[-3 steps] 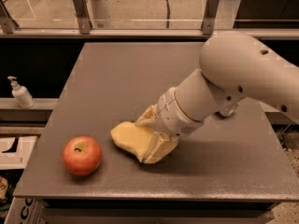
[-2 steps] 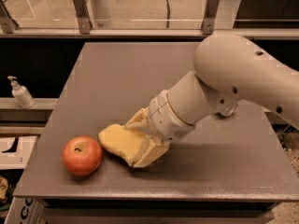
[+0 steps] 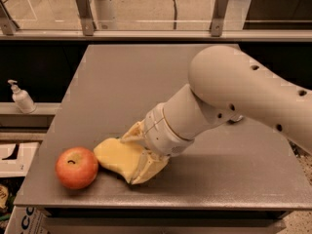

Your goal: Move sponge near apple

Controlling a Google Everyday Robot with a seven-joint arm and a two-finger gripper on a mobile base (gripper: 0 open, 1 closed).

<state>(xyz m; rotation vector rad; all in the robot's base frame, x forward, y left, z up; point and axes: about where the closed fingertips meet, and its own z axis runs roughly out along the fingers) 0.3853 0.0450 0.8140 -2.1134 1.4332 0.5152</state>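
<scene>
The pale yellow foam sponge [image 3: 114,154] is lying flat on the grey matte worktop [image 3: 146,77], in its near left part, with its left edge just beside the round red-orange apple [image 3: 76,167]. The two are actually touching. The apple is sitting upright close to the worktop's near left corner, showing its stem dimple on top. The cream-coloured two-finger tool [image 3: 129,161] is reaching in from the right, low over the worktop, and its fingers are sitting on the far and near sides of the sponge's right half, clamping it between them. The thick white robot arm [image 3: 234,94] is stretching from the right edge across the worktop's right half down to the tool. A white pump bottle [image 3: 21,98] is standing on a ledge to the left of the worktop, well apart from the apple and sponge. Beyond the far edge, a glass barrier with grey metal posts [image 3: 84,9] is running from left to right.
</scene>
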